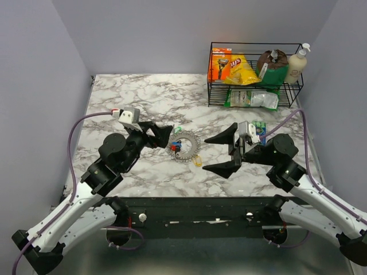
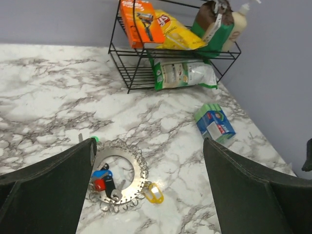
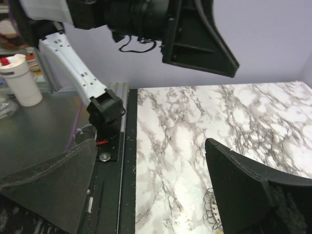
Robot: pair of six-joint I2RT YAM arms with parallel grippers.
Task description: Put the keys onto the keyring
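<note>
Rt wrist view catches only a scrap of the keyring, coiled edge at 6 o'clock, the rest cut off by the frame & a dark finger. Top view shows the keyring whole, lying flat mid-desk between the two arms. The keys, red, blue & one dark head, bunch at the ring's 9 o'clock. In the lt wrist view they lie over its inner edge w/ blades running toward 5 o'clock. Too small to tell if they are threaded on the wire. The green key sits outside the ring at 11 o'clock, and lt wrist view gives its blade tip & part of its head, the middle behind a finger. Ring is round, so no long axis, but its yellow tag sticks out at 5 o'clock. The left pincer is spread wide & empty, tips high above the desk, well clear of the ring. The right pincer gapes too, empty, also high up, apart from the ring.
</note>
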